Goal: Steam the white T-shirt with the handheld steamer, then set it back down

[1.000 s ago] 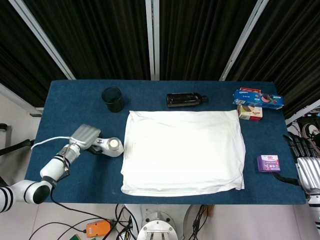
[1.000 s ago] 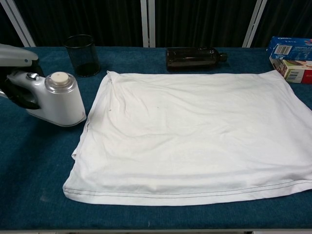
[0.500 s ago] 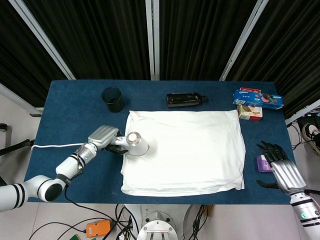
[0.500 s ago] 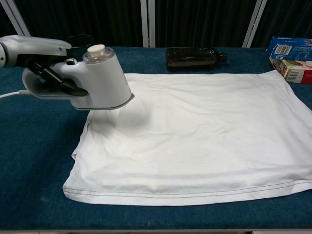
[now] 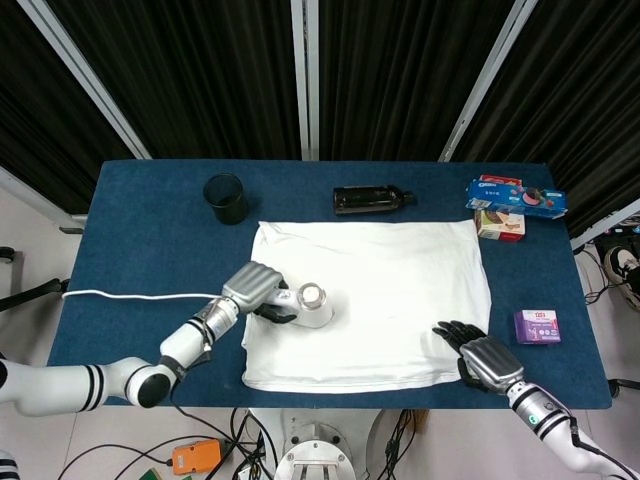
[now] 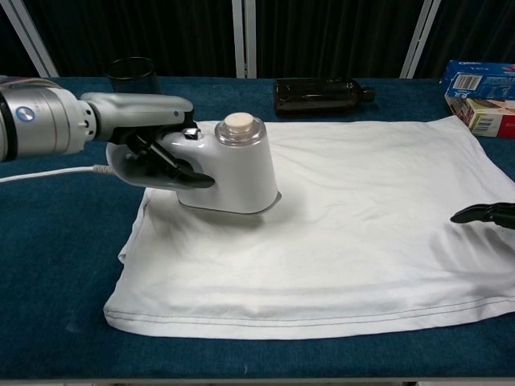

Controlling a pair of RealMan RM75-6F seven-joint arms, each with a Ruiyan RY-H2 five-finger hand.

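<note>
The white T-shirt [image 5: 375, 300] [image 6: 354, 217] lies flat across the middle of the blue table [image 5: 150, 230]. My left hand [image 5: 258, 287] [image 6: 153, 133] grips the handle of the white handheld steamer [image 5: 305, 305] [image 6: 229, 169], whose base hovers just above the shirt's left part. Its white cord [image 5: 140, 296] trails left over the table. My right hand [image 5: 478, 355] hovers over the shirt's front right corner with fingers spread and nothing in it; in the chest view only its dark fingertips [image 6: 483, 214] show at the right edge.
A black cup [image 5: 226, 197] stands at the back left. A dark bottle [image 5: 370, 199] lies just behind the shirt. Biscuit boxes [image 5: 515, 200] sit at the back right, and a small purple box [image 5: 537, 326] lies right of the shirt.
My left hand lifted the steamer from the table left of the shirt and moved it right over the shirt. My right hand came in from the right edge to the shirt's front right corner.
</note>
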